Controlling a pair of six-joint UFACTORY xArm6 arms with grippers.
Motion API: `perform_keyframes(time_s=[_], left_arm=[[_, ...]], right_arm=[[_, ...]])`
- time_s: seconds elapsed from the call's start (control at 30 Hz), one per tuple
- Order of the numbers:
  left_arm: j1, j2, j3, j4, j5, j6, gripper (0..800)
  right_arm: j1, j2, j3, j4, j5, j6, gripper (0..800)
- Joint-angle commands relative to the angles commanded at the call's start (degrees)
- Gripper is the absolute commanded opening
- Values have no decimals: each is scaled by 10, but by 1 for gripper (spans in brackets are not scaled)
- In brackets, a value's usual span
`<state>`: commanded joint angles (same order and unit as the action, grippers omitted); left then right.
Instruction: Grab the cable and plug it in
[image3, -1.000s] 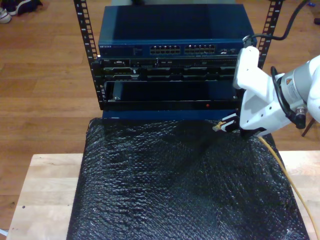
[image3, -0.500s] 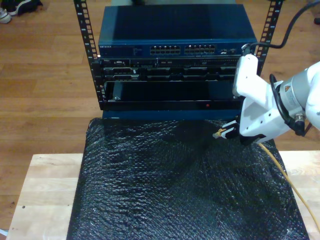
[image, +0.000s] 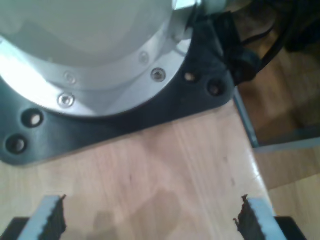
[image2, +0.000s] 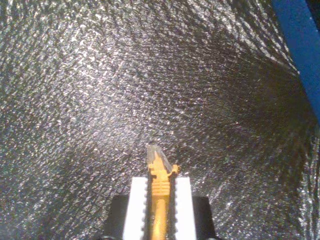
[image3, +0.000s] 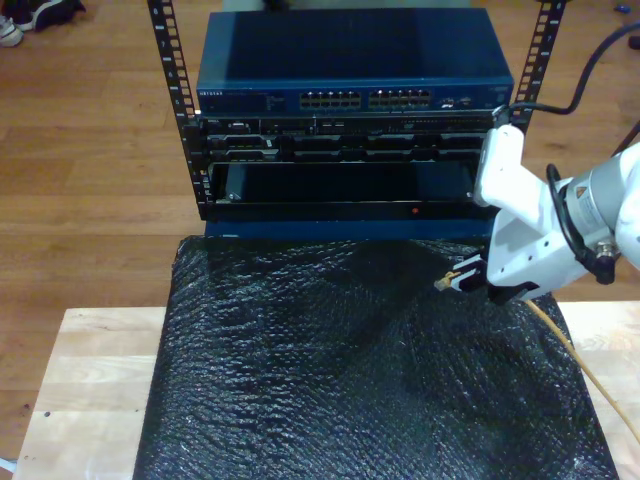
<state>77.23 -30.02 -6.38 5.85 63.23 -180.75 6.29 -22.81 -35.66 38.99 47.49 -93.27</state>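
Since the earlier frames my second gripper (image3: 462, 277) had drifted toward the exterior view's right and a little lower, carrying the cable (image3: 580, 368) with it; the plug end had sat nearer the blue rack front a second before. The switch (image3: 350, 97) and the rack (image3: 340, 150) beneath it had not moved.

My second gripper was clamped on the cable just behind its tip — in the second wrist view the two white ribbed fingers (image2: 136, 205) pressed the orange cable (image2: 159, 210) between them, and the clear plug (image2: 156, 156) stuck out past them over the mat (image2: 125, 90). In the exterior view the plug (image3: 443, 284) pointed toward that view's left, hanging above the black crinkled mat (image3: 330, 370), apart from the rack and below the switch's row of ports (image3: 365, 99). The rest of the cable trailed from the gripper across the mat's edge toward the exterior view's lower right corner.

My first gripper (image: 150, 220) held its jaws wide apart with nothing between them, its dark toothed pads (image: 56, 220) over a pale wooden table (image: 165, 170) — just beside the black base plate (image: 125, 117) and silvery round base (image: 90, 55) of an arm.
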Motion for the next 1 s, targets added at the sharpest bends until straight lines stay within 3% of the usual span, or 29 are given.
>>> perform_keyframes(time_s=[0.17,0.5,0.7,1.0], left_arm=[[0,11,-2,-2,4,0,800],[0,11,-2,-2,4,0,800],[0,11,-2,-2,4,0,800],[0,11,-2,-2,4,0,800]], right_arm=[[1,-4,0,-1,-8,-3,2],[20,-13,23,-2,-142,-47,2],[47,11,22,-49,-216,-48,2],[152,70,21,-61,-389,-49,2]])
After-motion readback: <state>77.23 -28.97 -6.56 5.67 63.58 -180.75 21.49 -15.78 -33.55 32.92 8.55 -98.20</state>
